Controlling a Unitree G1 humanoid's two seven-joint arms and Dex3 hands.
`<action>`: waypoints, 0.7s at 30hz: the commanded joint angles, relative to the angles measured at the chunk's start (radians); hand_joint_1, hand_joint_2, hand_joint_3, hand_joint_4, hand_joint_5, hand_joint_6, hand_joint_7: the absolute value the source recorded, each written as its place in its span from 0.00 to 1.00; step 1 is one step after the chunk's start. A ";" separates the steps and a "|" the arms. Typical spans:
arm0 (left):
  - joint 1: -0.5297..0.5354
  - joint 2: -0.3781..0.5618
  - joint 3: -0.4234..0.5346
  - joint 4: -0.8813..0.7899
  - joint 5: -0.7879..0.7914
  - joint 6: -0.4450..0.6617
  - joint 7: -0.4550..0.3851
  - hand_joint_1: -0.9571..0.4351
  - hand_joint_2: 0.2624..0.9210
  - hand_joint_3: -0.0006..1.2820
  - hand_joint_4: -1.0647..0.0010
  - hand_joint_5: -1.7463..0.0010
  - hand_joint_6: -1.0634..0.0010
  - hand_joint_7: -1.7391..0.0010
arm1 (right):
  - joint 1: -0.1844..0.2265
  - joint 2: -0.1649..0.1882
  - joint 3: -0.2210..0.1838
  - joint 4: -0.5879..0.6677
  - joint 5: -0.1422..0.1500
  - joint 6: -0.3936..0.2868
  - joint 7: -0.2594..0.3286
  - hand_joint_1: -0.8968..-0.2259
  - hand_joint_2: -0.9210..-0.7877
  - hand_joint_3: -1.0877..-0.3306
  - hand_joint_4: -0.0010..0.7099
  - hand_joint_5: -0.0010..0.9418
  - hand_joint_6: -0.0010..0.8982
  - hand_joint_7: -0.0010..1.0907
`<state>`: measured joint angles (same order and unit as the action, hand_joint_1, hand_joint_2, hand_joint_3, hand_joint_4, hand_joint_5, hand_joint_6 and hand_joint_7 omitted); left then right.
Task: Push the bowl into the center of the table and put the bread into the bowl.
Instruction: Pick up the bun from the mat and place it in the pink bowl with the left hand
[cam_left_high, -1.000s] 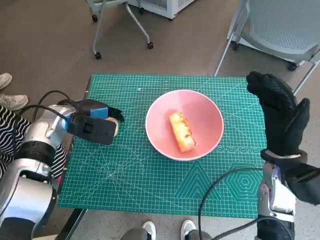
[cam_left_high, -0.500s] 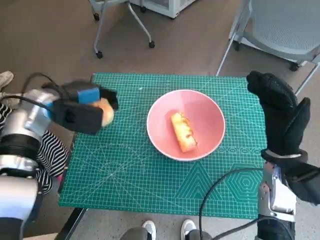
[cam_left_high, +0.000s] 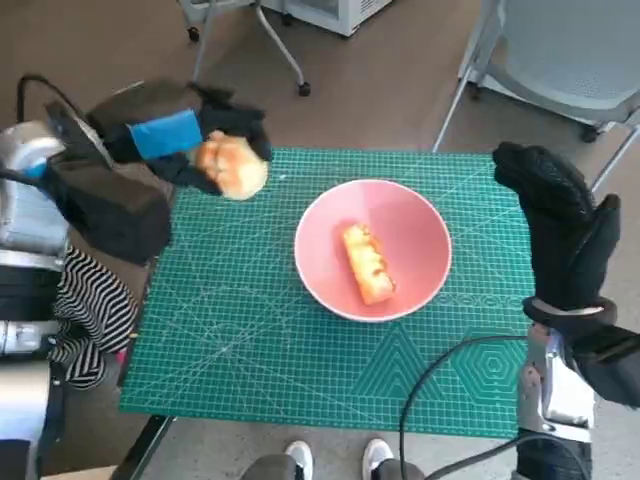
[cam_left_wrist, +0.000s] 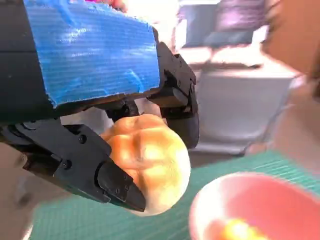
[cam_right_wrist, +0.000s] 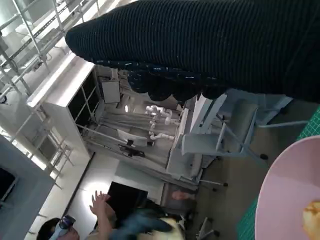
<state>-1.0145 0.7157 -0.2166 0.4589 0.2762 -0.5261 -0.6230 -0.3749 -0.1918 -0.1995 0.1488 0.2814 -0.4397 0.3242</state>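
Standing at the near edge of the counter (cam_left_high: 250, 370), a pair of white shoe tips (cam_left_high: 335, 457) shows just below the green cutting mat (cam_left_high: 300, 340) that covers the top. On the near right, the right hand (cam_left_high: 565, 235) in its black knitted glove is raised upright beside the counter's right edge, holding nothing, fingers bent forward at the top; it touches neither the mat nor the bowl. In the right wrist view the glove (cam_right_wrist: 225, 45) runs as a dark band, with a slice of the pink rim (cam_right_wrist: 285, 195) below it and a person (cam_right_wrist: 115, 220) in the blurred room beyond.

Near the middle of the mat sits the pink bowl (cam_left_high: 410, 215), and inside it lies a long piece of bread (cam_left_high: 364, 263), golden with a browned top, resting on the bowl's floor.

Farther back and to the left, the left hand (cam_left_high: 175, 140) is lifted above the counter's far left corner, blue tape (cam_left_high: 165, 133) across its back. Its black fingers (cam_left_wrist: 100, 170) close round a bread roll (cam_left_high: 231, 166), pale golden and rounded; the left wrist view shows the roll (cam_left_wrist: 147, 167) clamped between the fingers on either side, with the bowl's rim (cam_left_wrist: 250, 205) blurred beneath it. The roll is clear of the mat and well apart from the bowl.

Beside the counter on the left a striped garment (cam_left_high: 90, 310) shows. Beyond the counter, on the brown floor (cam_left_high: 380, 90), stand chair legs on castors (cam_left_high: 250, 50) and a grey mesh chair (cam_left_high: 570, 50).
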 joint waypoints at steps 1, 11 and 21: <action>0.025 -0.054 -0.013 -0.134 -0.012 0.040 -0.020 0.69 0.99 0.01 0.28 0.40 0.34 0.36 | 0.004 -0.003 -0.002 0.020 0.010 0.009 0.009 0.26 0.00 0.46 0.27 0.00 0.11 0.47; -0.005 -0.198 -0.060 -0.110 -0.022 -0.008 -0.021 0.69 1.00 0.02 0.31 0.39 0.36 0.33 | 0.007 0.001 0.001 0.016 0.014 0.009 0.012 0.25 0.00 0.46 0.27 0.00 0.11 0.47; -0.056 -0.324 -0.136 0.176 0.074 -0.180 0.063 0.69 1.00 0.03 0.32 0.33 0.37 0.37 | 0.024 -0.002 -0.001 -0.009 0.008 0.014 0.003 0.25 0.00 0.46 0.27 0.00 0.11 0.47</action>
<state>-1.0407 0.4102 -0.3322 0.5728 0.3158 -0.6745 -0.5832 -0.3757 -0.1919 -0.1970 0.1445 0.2821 -0.4396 0.3278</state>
